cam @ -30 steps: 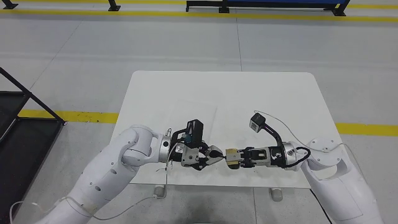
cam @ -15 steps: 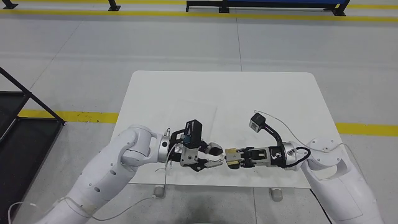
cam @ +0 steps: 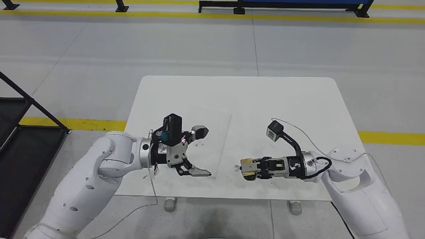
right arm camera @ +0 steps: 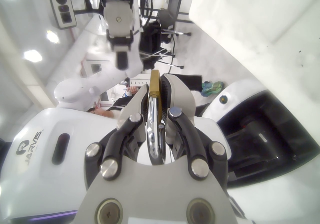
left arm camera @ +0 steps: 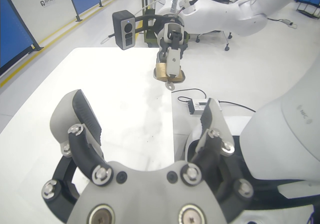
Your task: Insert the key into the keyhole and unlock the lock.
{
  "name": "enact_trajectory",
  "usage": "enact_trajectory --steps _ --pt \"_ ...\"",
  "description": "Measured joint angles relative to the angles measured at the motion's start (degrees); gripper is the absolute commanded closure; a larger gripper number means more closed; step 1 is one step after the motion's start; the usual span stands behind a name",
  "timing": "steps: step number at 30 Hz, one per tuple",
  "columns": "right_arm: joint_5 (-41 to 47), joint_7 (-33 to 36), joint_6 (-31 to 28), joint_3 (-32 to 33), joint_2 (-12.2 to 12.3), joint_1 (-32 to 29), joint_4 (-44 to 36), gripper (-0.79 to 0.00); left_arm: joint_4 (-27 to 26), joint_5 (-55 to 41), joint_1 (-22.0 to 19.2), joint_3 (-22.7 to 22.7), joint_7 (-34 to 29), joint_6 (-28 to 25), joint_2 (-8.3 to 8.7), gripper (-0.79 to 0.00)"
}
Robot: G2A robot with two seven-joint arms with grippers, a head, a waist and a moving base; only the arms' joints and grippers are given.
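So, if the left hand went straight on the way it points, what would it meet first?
Probably the key sticking out of the padlock clamped in the right hand; the open left hand points roughly at it over the table. Depth is unclear, so it might pass just beside.

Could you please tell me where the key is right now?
In the left wrist view the key sticks out of the brass lock clamped in the right end effector, apart from the open left end effector.

Key (left arm camera: 170, 85) in lock (left arm camera: 162, 71), lock in right gripper (right arm camera: 156, 84), left gripper (left arm camera: 144, 99) well apart.
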Motion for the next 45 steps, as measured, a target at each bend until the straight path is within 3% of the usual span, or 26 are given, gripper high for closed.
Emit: enact_trajectory --steps 6,14,19,33,39,45 --pt "0.00 0.00 0.00 0.00 0.00 0.00 0.00 0.000 -1.37 -1.27 3.33 -4.22 1.40 0.00 1.43 -0.785" --pt "-0.03 -0.16 0.03 -0.07 -0.02 -0.04 -0.01 0.000 -1.36 -1.17 4.19 -4.99 1.63 0.00 1.79 -0.785" --pt "-3.30 -5.99 3.68 -3.36 -0.67 2.73 2.02 0.000 -1.36 -1.17 4.19 -4.99 1.62 0.00 1.78 -0.785" --pt "-9.55 -13.92 8.64 -15.89 -5.04 22.82 23.38 0.000 -1.36 -1.17 4.19 -4.99 1.62 0.00 1.79 -0.785" --pt "-11.78 -17.36 10.22 -19.65 -6.98 28.21 34.69 0.000 -1.36 -1.17 4.19 -4.99 1.62 0.00 1.79 -0.785" --pt "-14.86 -18.83 11.66 -23.29 -8.58 30.76 40.70 0.000 -1.36 -1.17 4.19 -4.99 1.62 0.00 1.79 -0.785"
